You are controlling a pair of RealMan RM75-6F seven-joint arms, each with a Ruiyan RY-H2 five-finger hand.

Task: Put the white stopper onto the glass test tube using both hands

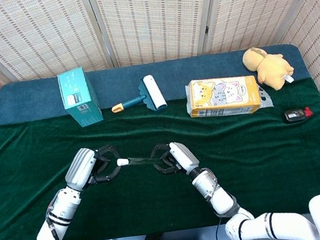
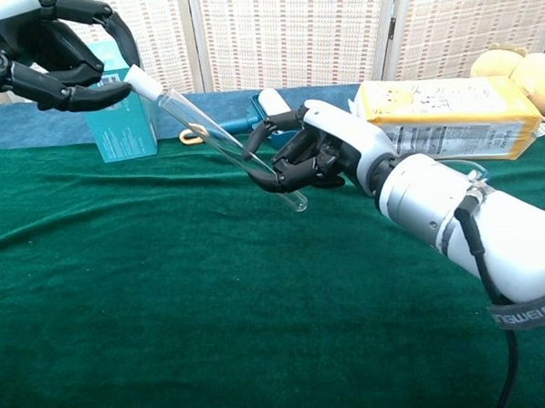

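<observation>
My left hand (image 1: 95, 166) (image 2: 55, 65) pinches the small white stopper (image 1: 121, 161) (image 2: 141, 80) at its fingertips. My right hand (image 1: 171, 158) (image 2: 315, 151) grips the clear glass test tube (image 1: 140, 160) (image 2: 224, 143) near its rounded closed end. The tube slants up toward the left in the chest view, and its open mouth meets the stopper. Both hands hover above the green cloth (image 1: 260, 153), close together near the middle front. How deep the stopper sits in the mouth cannot be told.
Along the back stand a teal box (image 1: 79, 97), a lint roller (image 1: 149, 93), a yellow cat-print pack (image 1: 223, 95) and a yellow plush toy (image 1: 267, 66). A small black and red device (image 1: 296, 115) lies at the right.
</observation>
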